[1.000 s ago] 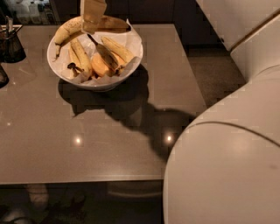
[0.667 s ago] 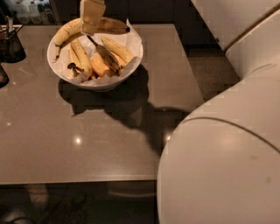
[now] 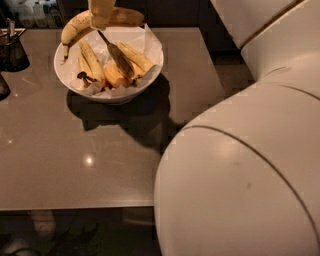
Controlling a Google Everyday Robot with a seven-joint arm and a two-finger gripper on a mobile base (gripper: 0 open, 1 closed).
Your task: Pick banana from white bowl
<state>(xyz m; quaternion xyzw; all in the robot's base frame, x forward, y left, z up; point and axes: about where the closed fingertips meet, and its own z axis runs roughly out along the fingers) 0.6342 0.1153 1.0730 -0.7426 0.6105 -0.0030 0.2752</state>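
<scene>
Since a second ago your end effector [image 3: 102, 14] is sitting a little higher at the top edge of the view, and the banana [image 3: 75, 27] is riding up with it; the bowl [image 3: 112, 96] is not shifting. You are looking at an end effector that is clamping the banana about its middle, closed on it from above. The banana is hanging roughly level over the bowl's far rim, its stem end drooping left toward the rim and its browned end poking out to the right. Whether the stem end is touching the rim, you are not going to be able to tell from this view. Judging by that, the grasp is looking done and the lift is only just getting under way: you are left with bringing the banana fully up and clear of the bowl. Shorter bananas [image 3: 92, 62] are lying in the paper lining below. The bowl is standing on the tabletop [image 3: 75, 165], and the arm [image 3: 250, 165] is filling the right foreground.
</scene>
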